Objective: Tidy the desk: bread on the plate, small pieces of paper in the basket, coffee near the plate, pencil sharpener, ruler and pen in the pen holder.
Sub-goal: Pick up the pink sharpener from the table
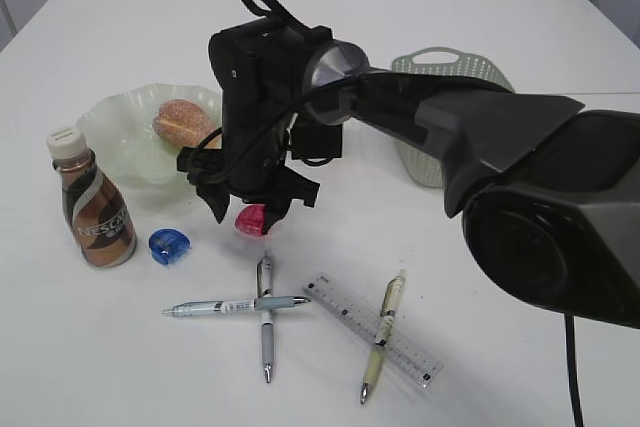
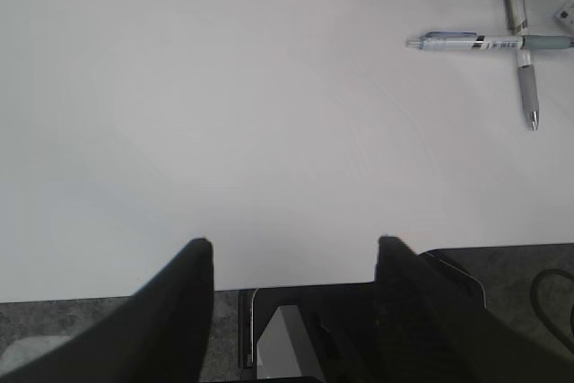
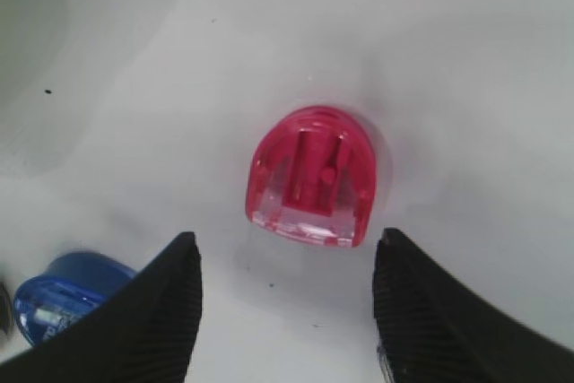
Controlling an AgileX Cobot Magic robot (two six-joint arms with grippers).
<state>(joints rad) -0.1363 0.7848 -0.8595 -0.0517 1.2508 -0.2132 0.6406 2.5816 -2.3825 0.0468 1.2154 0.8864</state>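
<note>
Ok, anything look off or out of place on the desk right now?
Nothing spilled or damaged. Two pens lie crossed, and a third pen lies across the ruler. The coffee stands upright; the bread sits on the plate.

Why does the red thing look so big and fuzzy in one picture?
In the right wrist view the camera hangs just above the red sharpener, so it looks big and soft-edged; the exterior view shows it small under the right gripper; the left wrist view is evenly lit, bright white desk.

Office-like: white desk [image 1: 500, 7], pens [image 1: 237, 305].
</note>
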